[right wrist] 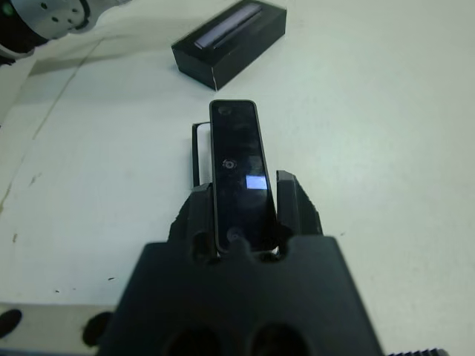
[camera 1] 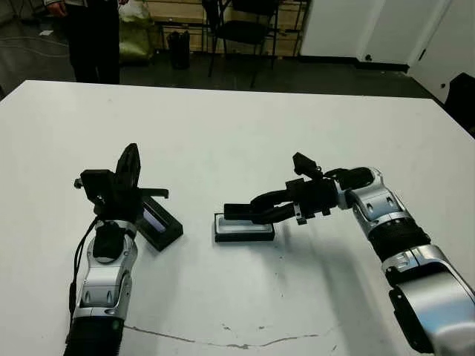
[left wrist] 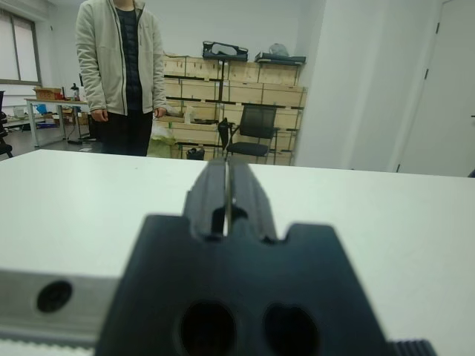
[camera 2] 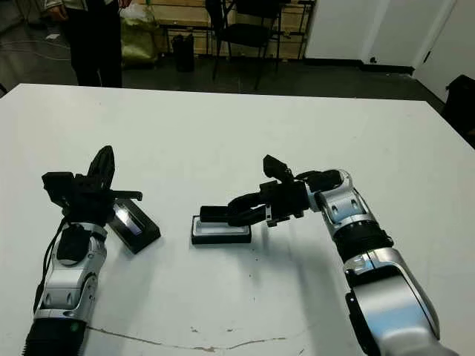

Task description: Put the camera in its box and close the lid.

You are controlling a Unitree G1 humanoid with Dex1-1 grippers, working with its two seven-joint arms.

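At lower left of the head view, the left gripper (camera 1: 128,165) points up, fingers pressed together, with the lid (camera 1: 159,222) just beside it. Right of centre, the right gripper (camera 1: 249,211) clamps the camera (right wrist: 239,170) above the box (camera 1: 243,231). Beyond the table (camera 1: 237,119) stands a person (left wrist: 120,67).

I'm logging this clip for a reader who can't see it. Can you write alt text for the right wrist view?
The right gripper holds the slim black camera between its fingers, its glossy lens face facing up, just above the box on the white table. Beyond it lies the black lid with its pale strip, and part of the left arm shows at a corner.
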